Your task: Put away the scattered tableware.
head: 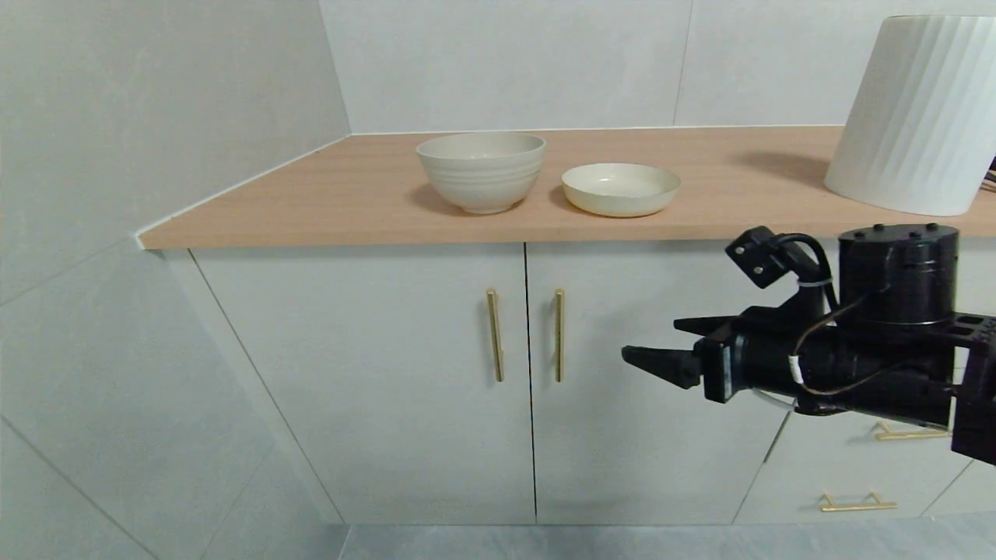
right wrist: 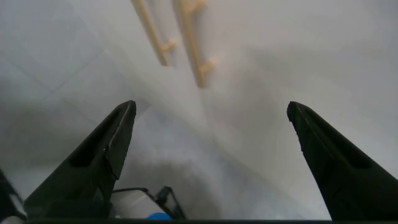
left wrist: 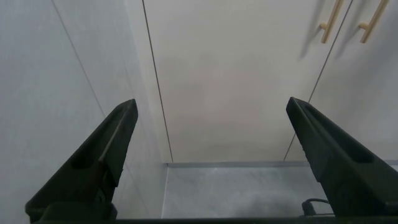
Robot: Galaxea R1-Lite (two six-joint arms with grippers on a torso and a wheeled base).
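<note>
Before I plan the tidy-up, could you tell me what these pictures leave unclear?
Cabinet inside: head view, hidden behind the shut doors.
Bowl contents: head view, its own wall hides the bottom.
White ribbed object: head view, cut by the right edge.
Door handles: right wrist view, blurred.

Wooden countertop (head: 350, 194) with deep ribbed bowl (head: 481, 169), shallow dish (head: 620, 188) just beside, white fluted shade (head: 914, 109) farther right.

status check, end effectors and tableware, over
Left end effector open, empty. Right end effector open, empty, low by the cabinet doors. Bowl and dish on the countertop, untouched. Doors shut.
</note>
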